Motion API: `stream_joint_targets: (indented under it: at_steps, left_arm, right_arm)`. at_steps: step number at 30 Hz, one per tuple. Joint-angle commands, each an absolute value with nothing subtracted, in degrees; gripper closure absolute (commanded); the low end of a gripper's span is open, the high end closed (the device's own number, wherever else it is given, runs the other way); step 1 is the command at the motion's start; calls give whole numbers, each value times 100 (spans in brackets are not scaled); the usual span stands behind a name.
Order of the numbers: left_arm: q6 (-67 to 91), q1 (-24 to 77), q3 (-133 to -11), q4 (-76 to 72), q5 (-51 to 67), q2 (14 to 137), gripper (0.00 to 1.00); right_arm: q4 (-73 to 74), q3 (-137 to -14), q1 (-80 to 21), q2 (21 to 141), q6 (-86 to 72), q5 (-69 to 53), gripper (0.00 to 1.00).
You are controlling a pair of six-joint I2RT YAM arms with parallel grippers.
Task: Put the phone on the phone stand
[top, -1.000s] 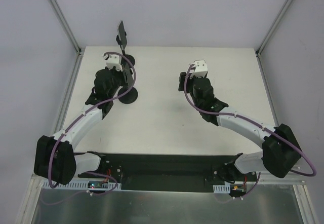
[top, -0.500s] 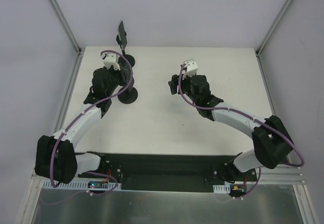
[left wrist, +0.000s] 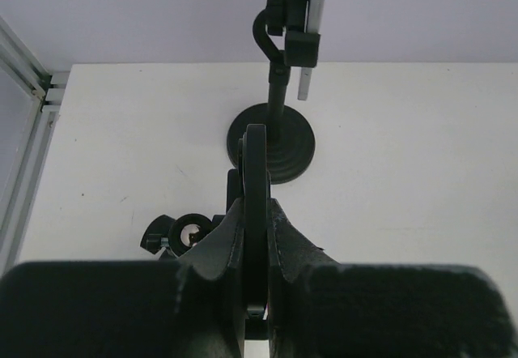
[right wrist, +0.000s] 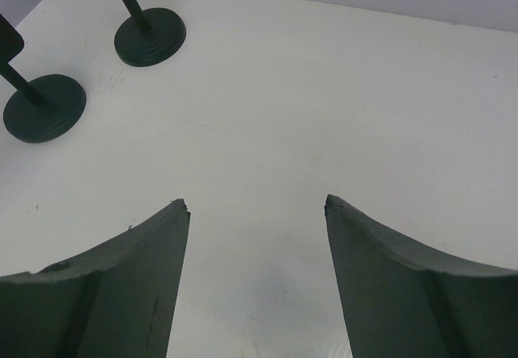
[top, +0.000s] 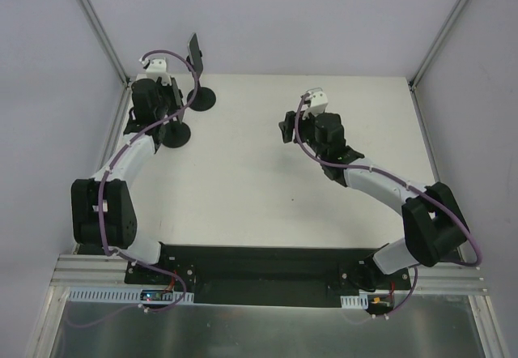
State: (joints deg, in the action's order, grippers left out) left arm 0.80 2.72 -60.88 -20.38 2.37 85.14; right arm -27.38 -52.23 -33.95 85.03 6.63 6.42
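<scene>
Black and thin, a flat plate (left wrist: pixel 255 147) sits squeezed between the two fingers of the left end effector (left wrist: pixel 256 212), which is closed tight on it. I think this plate is the top of the near stand (top: pixel 174 135), because a small knob (left wrist: pixel 180 232) shows just beside it, but I cannot be sure. The phone (top: pixel 194 54) looks to be up on the far stand (top: pixel 200 97), at the far left of the table (right wrist: pixel 324 91). It is a flat dark slab on top of the pole. So the phone step seems done, and the left arm is busy with the other stand. Next it should let go softly, so that stand stays up and does not bump the far one close by. The right end effector (right wrist: pixel 255 202) is wide open, holds nothing, and hangs over bare table.
</scene>
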Motion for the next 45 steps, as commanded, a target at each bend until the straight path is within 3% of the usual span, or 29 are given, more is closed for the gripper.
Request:
stream_joint_targets:
  at_steps: [1, 7, 15, 31, 32, 34, 35, 36, 37, 38, 42, 45]
  left_arm:
    - [-53, 149, -6635, -2725, 940, 8762, 100]
    - [324, 149, -6785, -2856, 1266, 8964, 100]
    - [1160, 290, -6583, -3172, 862, 8930, 100]
    - [650, 896, -6583, -3208, -132, 9114, 100]
    - [737, 896, -6583, -3191, -271, 9114, 95]
    - [861, 896, -6592, -3007, -439, 9088, 72]
    - [966, 896, -6600, -2936, -500, 9062, 53]
    - [1028, 896, -6583, -2866, -631, 9001, 46]
    - [1115, 896, -6557, -2796, -702, 8957, 26]
    - [1299, 896, -6522, -2638, -729, 8904, 15]
    - [1757, 896, -6548, -1813, -659, 8405, 3]
    - [2126, 896, -6469, -1100, -651, 7815, 4]
  right_arm:
    - [-3111, -5326, -3244, 8385, 501, 431, 30]
    - [-3164, -5379, -3129, 8490, 360, 246, 30]
    - [-3190, -5396, -3111, 8499, 316, 185, 30]
    - [-3234, -5361, -3085, 8499, 264, 141, 30]
    - [-3234, -5361, -3068, 8499, 246, 123, 30]
    - [-3243, -5361, -3067, 8499, 246, 106, 30]
    - [-3243, -5361, -3067, 8499, 246, 114, 30]
    - [-3243, -5370, -3067, 8499, 255, 114, 30]
    - [-3243, -5353, -3067, 8490, 255, 106, 30]
    - [-3243, -5344, -3067, 8482, 264, 123, 30]
    - [-3042, -5405, -3067, 8420, 290, 158, 29]
    - [-2655, -5484, -3059, 8262, 308, 403, 28]
